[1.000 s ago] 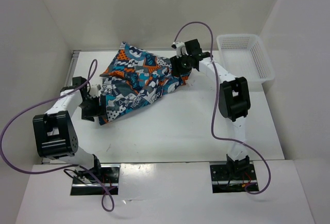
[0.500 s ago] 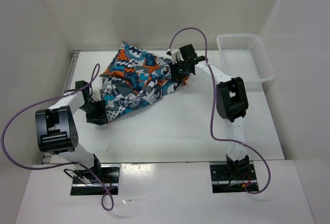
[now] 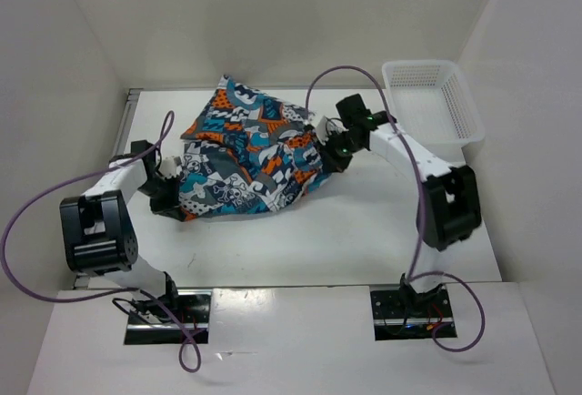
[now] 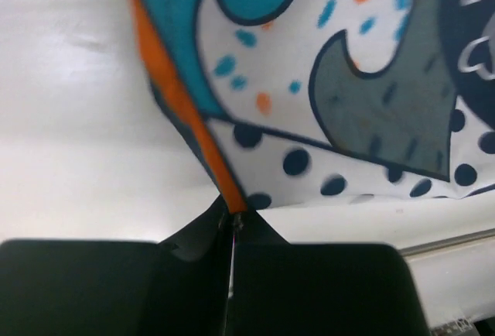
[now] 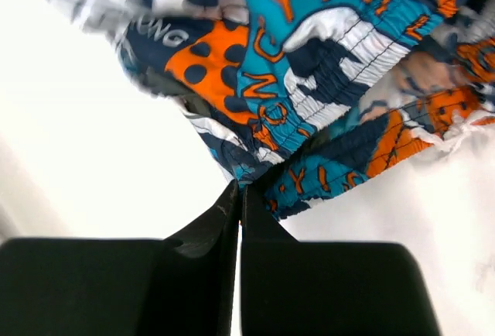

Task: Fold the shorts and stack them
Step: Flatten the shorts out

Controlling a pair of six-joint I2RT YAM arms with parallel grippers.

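Observation:
The shorts (image 3: 245, 149), a patchwork print in blue, orange, white and grey, lie bunched and partly lifted across the middle of the table. My left gripper (image 3: 173, 190) is shut on their near-left corner; in the left wrist view the orange hem of the shorts (image 4: 309, 80) runs down into the tips of the left gripper (image 4: 232, 216). My right gripper (image 3: 332, 151) is shut on the right edge, and the right wrist view shows the gathered waistband of the shorts (image 5: 325, 80) pinched at the tips of the right gripper (image 5: 241, 189).
A white mesh basket (image 3: 435, 101) stands at the back right corner of the table. White walls enclose the table at the left, back and right. Purple cables loop beside both arms.
Both grippers have shut on the shorts. The right gripper has pulled its edge toward the near right and the cloth has spread out and lifted; the left gripper has stayed near the left corner.

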